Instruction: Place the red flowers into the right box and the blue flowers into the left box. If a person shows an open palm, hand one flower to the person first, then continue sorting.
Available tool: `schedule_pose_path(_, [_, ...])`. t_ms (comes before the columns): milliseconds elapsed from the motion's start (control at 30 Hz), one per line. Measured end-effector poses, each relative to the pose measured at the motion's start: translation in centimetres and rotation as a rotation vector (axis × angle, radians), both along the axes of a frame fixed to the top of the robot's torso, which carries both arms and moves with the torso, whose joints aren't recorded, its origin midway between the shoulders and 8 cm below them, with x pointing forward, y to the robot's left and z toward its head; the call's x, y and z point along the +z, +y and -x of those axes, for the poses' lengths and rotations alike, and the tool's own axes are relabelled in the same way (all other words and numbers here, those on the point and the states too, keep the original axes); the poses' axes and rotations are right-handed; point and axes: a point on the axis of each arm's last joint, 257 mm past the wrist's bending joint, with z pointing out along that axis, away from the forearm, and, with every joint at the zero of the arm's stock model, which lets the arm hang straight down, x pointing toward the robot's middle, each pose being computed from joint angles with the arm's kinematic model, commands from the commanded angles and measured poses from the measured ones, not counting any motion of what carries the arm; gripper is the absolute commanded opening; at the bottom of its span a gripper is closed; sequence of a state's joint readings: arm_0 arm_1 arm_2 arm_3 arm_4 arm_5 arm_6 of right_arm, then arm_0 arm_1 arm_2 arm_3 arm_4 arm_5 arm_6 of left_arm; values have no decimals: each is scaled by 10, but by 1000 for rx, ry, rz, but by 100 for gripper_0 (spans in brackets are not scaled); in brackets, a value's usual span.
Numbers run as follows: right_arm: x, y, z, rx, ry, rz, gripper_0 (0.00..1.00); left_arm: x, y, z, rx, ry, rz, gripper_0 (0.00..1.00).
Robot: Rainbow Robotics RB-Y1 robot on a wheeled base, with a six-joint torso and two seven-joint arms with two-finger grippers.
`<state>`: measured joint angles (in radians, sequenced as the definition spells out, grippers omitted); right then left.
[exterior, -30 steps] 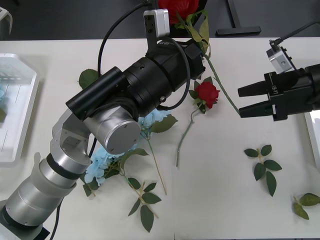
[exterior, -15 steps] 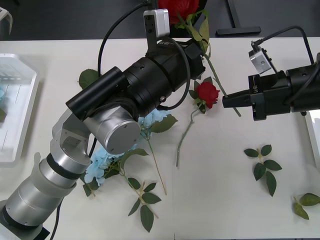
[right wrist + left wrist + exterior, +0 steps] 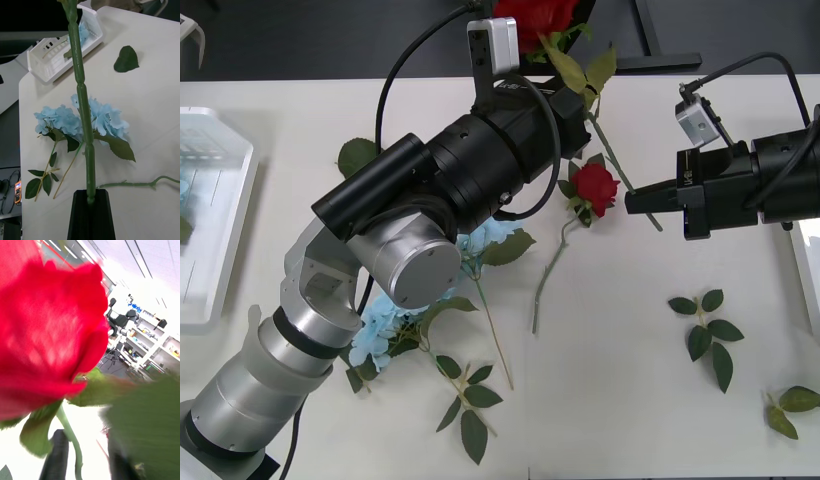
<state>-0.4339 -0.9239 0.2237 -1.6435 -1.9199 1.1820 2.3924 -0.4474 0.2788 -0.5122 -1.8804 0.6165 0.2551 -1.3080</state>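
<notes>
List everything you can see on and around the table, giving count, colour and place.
Red roses: two; one raised at the table's far edge, one lying mid-table.
Blue flowers: three, pale blue; two on the table, one in the left box.
Boxes: two, white; left box, right box, at opposite table ends.
Leaf sprigs: two, green, near right.
Table: one, white.
Left gripper: black, open around the raised rose's stem.
Right gripper: black, shut on that stem.
</notes>
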Motion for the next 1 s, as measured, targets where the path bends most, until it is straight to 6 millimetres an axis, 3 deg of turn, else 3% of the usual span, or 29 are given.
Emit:
schedule_pose_path(367, [-5,-5,-4,-37,36,14,0,0,0,0,0,0,0,100])
schedule_pose_path(533, [-12,-29,-23,-136,70,50,0,0,0,0,0,0,0,100])
schedule_pose_path(700, [-21,-81,-51,-388,233,74,0,-1,0,0,1,3,-1,100])
schedule_pose_path(767, [-24,-104,-58,-453,247,111,0,-11,0,-4,5,18,-11,100])
schedule_pose_path(933, [-29,-181,-62,-665,347,211,0,-27,1,-9,11,51,-51,100])
schedule_pose_path(1000, [-26,-213,-62,-773,403,214,0,-48,4,-7,4,120,-157,100])
